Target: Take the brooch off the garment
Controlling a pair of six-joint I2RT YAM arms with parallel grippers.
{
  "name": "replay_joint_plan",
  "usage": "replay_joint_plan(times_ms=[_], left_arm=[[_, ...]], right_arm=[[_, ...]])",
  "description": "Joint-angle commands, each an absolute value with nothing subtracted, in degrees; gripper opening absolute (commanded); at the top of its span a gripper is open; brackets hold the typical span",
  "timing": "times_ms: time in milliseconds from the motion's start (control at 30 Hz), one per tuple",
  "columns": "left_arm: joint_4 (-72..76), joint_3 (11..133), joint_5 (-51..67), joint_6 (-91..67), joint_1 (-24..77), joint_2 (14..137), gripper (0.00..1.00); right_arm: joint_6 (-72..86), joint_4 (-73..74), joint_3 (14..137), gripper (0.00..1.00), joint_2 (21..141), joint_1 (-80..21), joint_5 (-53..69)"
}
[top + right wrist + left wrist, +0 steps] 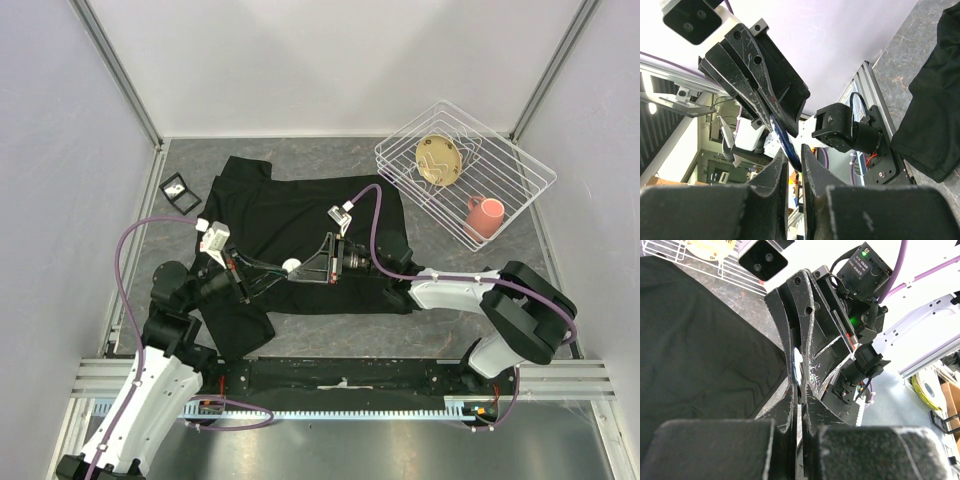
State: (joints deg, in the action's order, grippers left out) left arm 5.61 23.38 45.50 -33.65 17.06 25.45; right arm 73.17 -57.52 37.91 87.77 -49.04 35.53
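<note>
Closest to the lens, blurred black pads of the left claw (801, 401) — squeezed together, no daylight between the tips. Nose to nose with it from the right, the right claw (794, 156), drawn narrow, only a slim gap left. Caught in that gap, edge-on: small round pale brooch (797, 365), flat faces turned to the pads, rim running along the line from one claw to the other. Gripped by the right claw, by the look of it; met at one rim by the left tips, though whether pinched there or merely touched, cannot tell. Both claws equally close to it, meeting above the near middle of the large black soft T-shirt garment (290, 210), spread flat on the grey marbled worktop (330, 335). No cloth seen clinging to the disc in either wrist view, so probably free of the garment already, or nearly. Coming move, at a guess: open the right claw, leaving the thin disc with the left. Off at the far right, well apart — white wire basket (525, 200).
</note>
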Motion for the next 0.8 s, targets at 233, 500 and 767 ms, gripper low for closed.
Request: replay_joint_plan(times_ms=[233,500,767], left_arm=[[2.47,29.53,51.06,-24.88,17.58,24.08,0.02],[0.97,29.71,47.65,-25.31,17.75,23.82,0.02],[-2.81,29.27,38.42,-31.62,17.75,24.61,0.02]], right_arm=[[81.21,-63.28,36.92,0.12,91.14,-47.81,29.53],[79.9,-63.28,36.3,0.21,90.09,-47.9,27.42],[71.12,-54.89,36.47,0.53,85.53,-47.9,31.02]])
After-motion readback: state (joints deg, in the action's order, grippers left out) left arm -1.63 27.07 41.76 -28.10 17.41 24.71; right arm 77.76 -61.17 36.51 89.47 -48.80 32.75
